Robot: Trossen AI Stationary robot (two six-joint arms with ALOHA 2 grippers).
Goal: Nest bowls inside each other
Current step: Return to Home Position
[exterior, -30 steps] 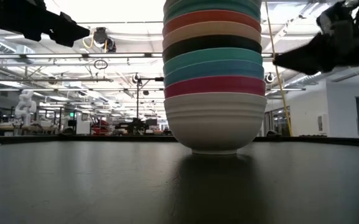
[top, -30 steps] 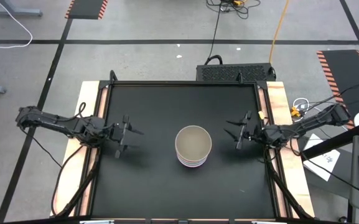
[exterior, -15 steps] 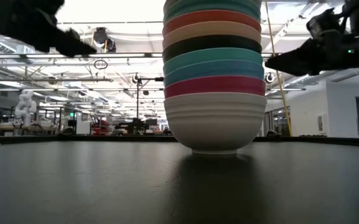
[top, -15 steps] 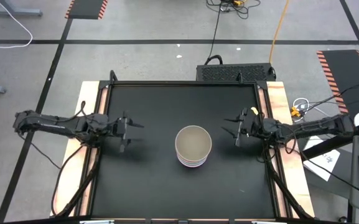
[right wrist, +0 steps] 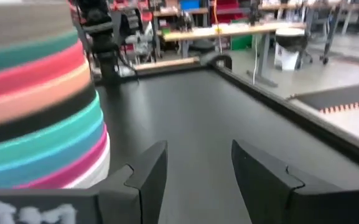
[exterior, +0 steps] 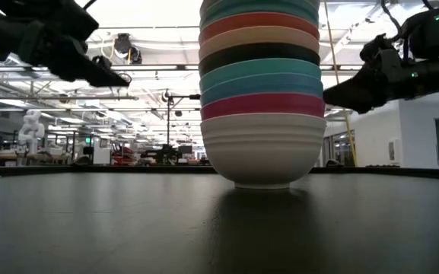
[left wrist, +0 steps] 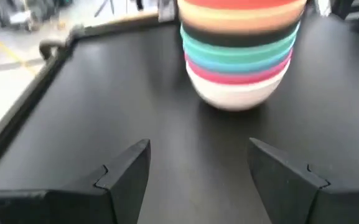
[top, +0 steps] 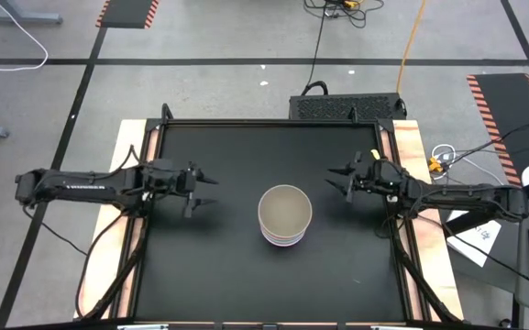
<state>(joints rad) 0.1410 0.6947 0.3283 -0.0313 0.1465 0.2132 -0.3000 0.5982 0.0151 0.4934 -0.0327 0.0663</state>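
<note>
The bowls stand nested in one stack at the middle of the black table, resting on the white bottom bowl; above it show magenta, blue, teal, black, peach and red-pink rims, and from above an olive-grey inside. The stack also shows in the left wrist view and the right wrist view. My left gripper is open and empty, left of the stack and above the table. My right gripper is open and empty, right of the stack.
The black table top has a raised rim and wooden side strips. A black box sits behind the far edge. Bare table lies in front of and behind the stack.
Both arms have stretched out and gone toward the far edge a little; my left gripper has moved right toward the stack, my right gripper left toward it. Both stay open. The stack has kept still.
</note>
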